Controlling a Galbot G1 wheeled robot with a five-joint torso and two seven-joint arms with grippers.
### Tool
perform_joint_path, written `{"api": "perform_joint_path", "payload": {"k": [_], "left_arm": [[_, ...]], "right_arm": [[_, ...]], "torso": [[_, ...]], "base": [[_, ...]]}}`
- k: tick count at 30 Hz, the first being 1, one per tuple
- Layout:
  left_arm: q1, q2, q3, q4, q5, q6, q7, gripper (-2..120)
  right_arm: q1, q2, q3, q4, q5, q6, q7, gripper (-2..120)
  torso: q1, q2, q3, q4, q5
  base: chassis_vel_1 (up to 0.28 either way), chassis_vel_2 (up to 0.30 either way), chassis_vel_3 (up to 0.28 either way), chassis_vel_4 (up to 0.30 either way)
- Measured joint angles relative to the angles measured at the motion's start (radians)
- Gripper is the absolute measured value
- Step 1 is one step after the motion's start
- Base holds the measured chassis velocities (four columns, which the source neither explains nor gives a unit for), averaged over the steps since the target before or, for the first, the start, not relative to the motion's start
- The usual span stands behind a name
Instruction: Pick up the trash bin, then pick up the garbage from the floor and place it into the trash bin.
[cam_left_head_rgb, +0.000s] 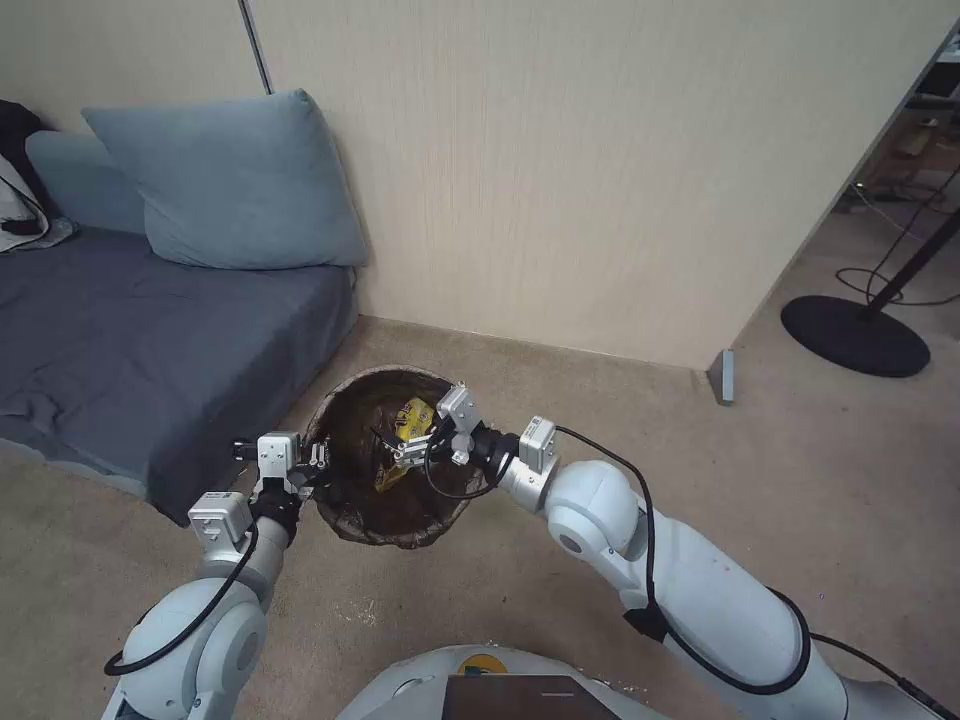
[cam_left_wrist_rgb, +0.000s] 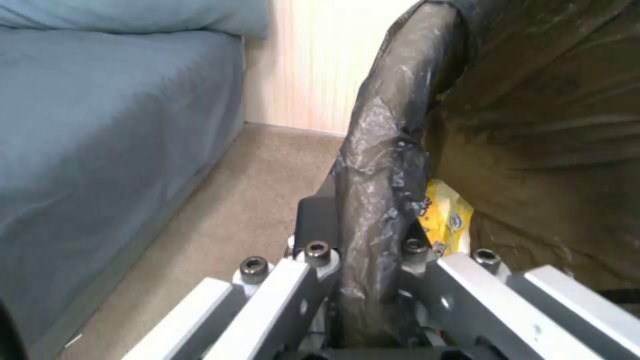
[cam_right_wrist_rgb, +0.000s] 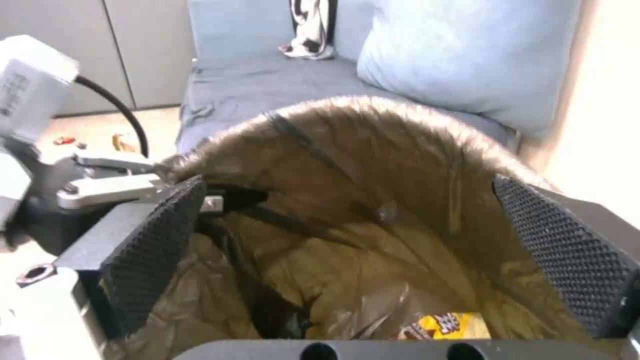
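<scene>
The trash bin (cam_left_head_rgb: 392, 536), lined with a dark brown bag, hangs above the carpet beside the sofa. My left gripper (cam_left_head_rgb: 318, 462) is shut on its bagged rim (cam_left_wrist_rgb: 383, 150), one finger outside and one inside. My right gripper (cam_left_head_rgb: 410, 452) is over the bin's mouth, and its black ribbed pads (cam_right_wrist_rgb: 157, 250) stand wide apart with nothing between them. A yellow snack wrapper, part of the garbage (cam_left_head_rgb: 412, 415), lies inside the bin (cam_right_wrist_rgb: 373, 165); this wrapper (cam_right_wrist_rgb: 443, 325) is also below the open fingers and behind the rim (cam_left_wrist_rgb: 448, 220). Small scraps (cam_right_wrist_rgb: 67, 141) lie on the floor farther off.
A grey-blue sofa (cam_left_head_rgb: 130, 350) with a large pillow (cam_left_head_rgb: 235, 185) stands close on the left of the bin. A cream wall (cam_left_head_rgb: 600, 180) runs behind, ending at a corner (cam_left_head_rgb: 725, 375). A black round stand base (cam_left_head_rgb: 855, 335) sits on the carpet at the right.
</scene>
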Motion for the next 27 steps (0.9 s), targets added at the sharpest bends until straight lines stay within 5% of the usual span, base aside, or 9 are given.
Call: {"api": "perform_joint_path", "payload": {"k": [19,27], "left_arm": [[-0.007,-0.001,-0.003,0.009,-0.002,-0.001,0.000,2],[-0.008,-0.009,-0.002,0.010,-0.001,-0.003,0.001,2]], "right_arm": [[-0.160,-0.120,0.242,0.230,0.093,-0.013,0.061,100],[-0.321,-0.103,0.353,0.212,-0.038,0.095,0.136,100]], "torso": [[0.000,0.000,0.000,-0.0003,0.0002],[0.000,0.000,0.000,0.0003,0.0001]], "base": [[0.000,0.000,0.000,0.000],[0.000,0.000,0.000,0.000]]}}
